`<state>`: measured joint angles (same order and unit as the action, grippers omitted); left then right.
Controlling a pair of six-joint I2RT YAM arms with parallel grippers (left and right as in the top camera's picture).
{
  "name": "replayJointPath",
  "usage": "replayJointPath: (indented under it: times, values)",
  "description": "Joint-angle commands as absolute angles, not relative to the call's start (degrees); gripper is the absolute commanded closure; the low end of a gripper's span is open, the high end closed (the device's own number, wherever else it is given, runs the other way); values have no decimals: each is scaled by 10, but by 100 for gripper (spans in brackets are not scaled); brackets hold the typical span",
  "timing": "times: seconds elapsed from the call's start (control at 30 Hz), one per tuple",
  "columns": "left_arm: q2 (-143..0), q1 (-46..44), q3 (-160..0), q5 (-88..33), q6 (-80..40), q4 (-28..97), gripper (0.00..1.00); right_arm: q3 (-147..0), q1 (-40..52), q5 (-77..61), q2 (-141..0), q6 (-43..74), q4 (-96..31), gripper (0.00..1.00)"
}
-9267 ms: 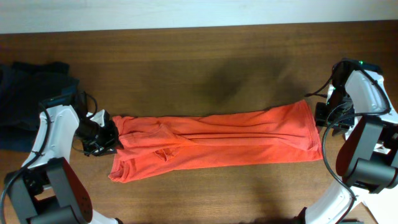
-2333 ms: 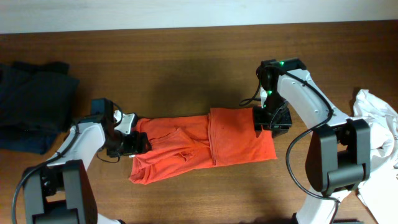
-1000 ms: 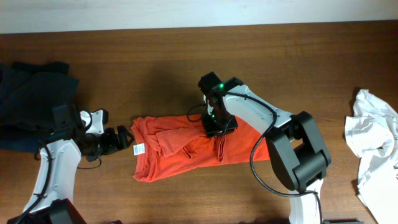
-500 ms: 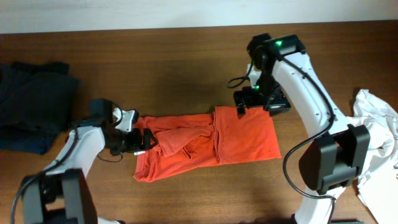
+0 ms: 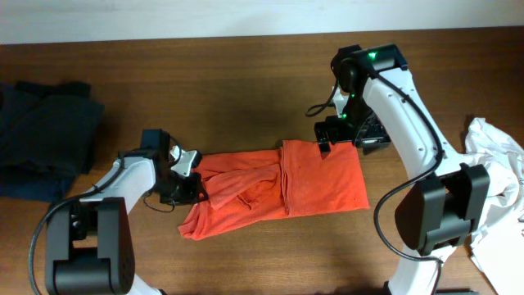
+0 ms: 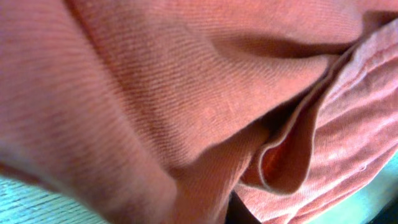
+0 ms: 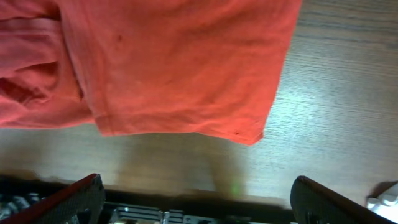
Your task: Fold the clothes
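The orange garment [image 5: 323,182] lies mid-table [image 5: 246,82], its right part folded flat over the middle and its left part bunched. The left gripper [image 5: 185,188] sits at the bunched left edge. Its wrist view shows only orange folds, but it is nearly closed. The right gripper [image 5: 337,135] hangs over the garment's upper right edge, its fingers [image 7: 74,200] spread wide and holding nothing. Dark clothes [image 5: 41,139] lie far left, a white garment [image 5: 495,192] far right

The orange garment [image 5: 278,188] lies flat and folded over on its right, bunched and wrinkled on its left.
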<state>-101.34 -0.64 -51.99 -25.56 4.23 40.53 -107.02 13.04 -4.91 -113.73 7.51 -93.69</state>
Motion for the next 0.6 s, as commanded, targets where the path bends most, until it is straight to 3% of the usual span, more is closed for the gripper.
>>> replayJointPath:
  times: [0.0, 0.2, 0.3, 0.37, 0.57]
  values:
    - [-1033, -1, -521, -144, 35, 441, 92, -1075, 107, -16, -1132, 75, -942, 1]
    - [-983, 115, -711, -19, 25, 584, 92, -1074, 14, 22, -1132, 73, -945, 1]
    - [-983, 105, -816, -17, 5, 675, 93, -1074, 2, 22, -1132, 73, -946, 1]
    - [-983, 50, -890, -97, 2, 726, 92, -1074, 3, 22, -1132, 73, -945, 1]
    - [-1014, -182, -899, -103, -65, 714, 92, -1074, 3, 22, -1132, 73, -946, 1]
